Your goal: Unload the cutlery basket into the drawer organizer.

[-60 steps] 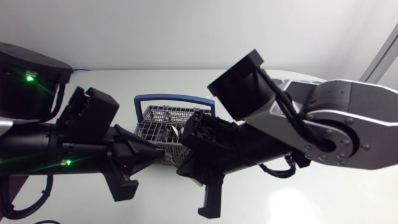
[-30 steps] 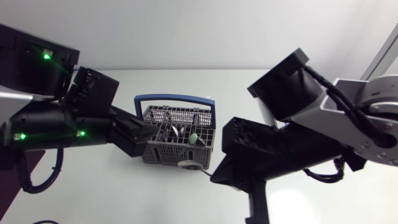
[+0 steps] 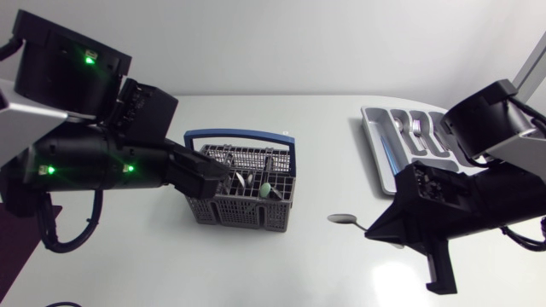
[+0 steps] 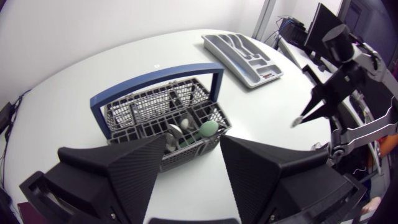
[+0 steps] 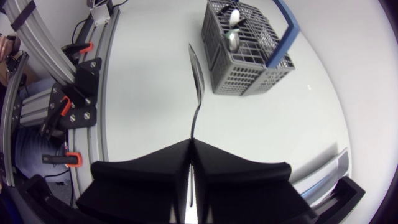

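The grey cutlery basket (image 3: pixel 247 200) with a blue handle stands mid-table and holds a green-tipped utensil (image 3: pixel 267 189) and a metal spoon (image 3: pixel 241 181). My left gripper (image 3: pixel 217 175) hovers over the basket's left side. It is open in the left wrist view, where the basket (image 4: pixel 155 109) lies ahead of the left gripper (image 4: pixel 194 146). My right gripper (image 3: pixel 375 228) is to the right of the basket, shut on the handle of a metal spoon (image 3: pixel 341 218). In the right wrist view that spoon (image 5: pixel 196 81) sticks out ahead of the right gripper (image 5: pixel 189 144). The grey drawer organizer (image 3: pixel 384 149) lies at the far right.
The basket (image 5: pixel 249 53) is well ahead of the right gripper, with bare white tabletop between them. In the left wrist view the organizer (image 4: pixel 242 56) lies beyond the basket, and my right arm (image 4: pixel 329 93) stands beside it with the spoon.
My right arm has swung right, away from the basket, with the spoon in its grip. The left gripper has opened and moved up over the basket's left side.
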You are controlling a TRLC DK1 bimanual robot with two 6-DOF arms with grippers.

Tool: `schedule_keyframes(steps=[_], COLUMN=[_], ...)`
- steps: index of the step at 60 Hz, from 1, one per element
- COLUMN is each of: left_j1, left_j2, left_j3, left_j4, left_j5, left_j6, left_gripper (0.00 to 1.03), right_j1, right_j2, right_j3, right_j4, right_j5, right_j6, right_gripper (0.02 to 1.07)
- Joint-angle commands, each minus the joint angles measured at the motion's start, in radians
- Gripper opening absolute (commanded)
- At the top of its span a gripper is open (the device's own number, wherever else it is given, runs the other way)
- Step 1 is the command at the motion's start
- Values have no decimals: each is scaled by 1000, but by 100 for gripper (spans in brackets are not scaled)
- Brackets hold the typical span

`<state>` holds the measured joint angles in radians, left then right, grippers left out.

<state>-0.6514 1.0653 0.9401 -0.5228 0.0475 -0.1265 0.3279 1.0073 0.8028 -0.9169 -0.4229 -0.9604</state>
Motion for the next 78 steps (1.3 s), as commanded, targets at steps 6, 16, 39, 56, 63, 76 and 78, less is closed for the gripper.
schedule_keyframes(steps=[6,16,39,56,63,76,78], left_j1=[-4,1,-4,-21,-21,-22,-22], left_j2=[70,120,154,199,208,232,232], left_j3=[62,72,88,117,120,120,120], left_j4=[-31,-65,-97,-143,-143,-143,-143], left_j5=[49,49,-21,-49,-49,-51,-51], left_j6=[-64,-159,-335,-410,-432,-438,-438], left_gripper=[63,73,84,91,91,95,95], right_j1=[-236,-469,-777,-840,-846,-862,-865], right_j2=[28,113,528,789,850,941,945], right_j3=[-36,-5,150,305,348,375,375], right_j4=[-14,-11,228,449,489,602,615], right_j5=[-24,-39,6,108,148,220,220], right_j6=[-278,-523,-768,-825,-841,-864,-864], right_gripper=[8,8,8,8,8,9,13])
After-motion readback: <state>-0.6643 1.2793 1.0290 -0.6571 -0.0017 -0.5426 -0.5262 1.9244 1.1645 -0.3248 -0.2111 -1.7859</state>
